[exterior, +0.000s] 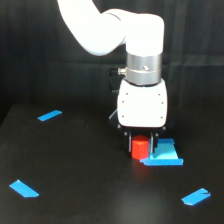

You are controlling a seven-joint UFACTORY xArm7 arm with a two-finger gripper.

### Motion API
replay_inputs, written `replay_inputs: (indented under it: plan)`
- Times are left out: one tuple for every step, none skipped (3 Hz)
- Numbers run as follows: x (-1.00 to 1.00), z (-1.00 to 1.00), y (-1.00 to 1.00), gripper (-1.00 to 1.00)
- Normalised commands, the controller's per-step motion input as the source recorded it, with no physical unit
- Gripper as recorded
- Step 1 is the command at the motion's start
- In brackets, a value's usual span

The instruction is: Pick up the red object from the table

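The red object [140, 148], a small red-orange stubby block, stands low over the black table [75, 165] just right of centre in the exterior view. My gripper [141, 146] comes straight down on it from the white wrist. Its two dark fingers [129, 144] stand on both sides of the block with a gap showing on the right, so it is not yet shut on the block. I cannot tell whether the block's base still touches the table.
A stepped blue piece [164, 155] lies right beside the red block on the exterior view's right, touching or nearly so. Blue tape strips mark the table at the back left [49, 115], front left [23, 188] and front right [195, 197].
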Motion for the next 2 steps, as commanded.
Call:
replay_inputs:
  plan:
    - [-0.16,0.0,0.05,-1.0]
    - [-0.38,0.99,0.11,-0.93]
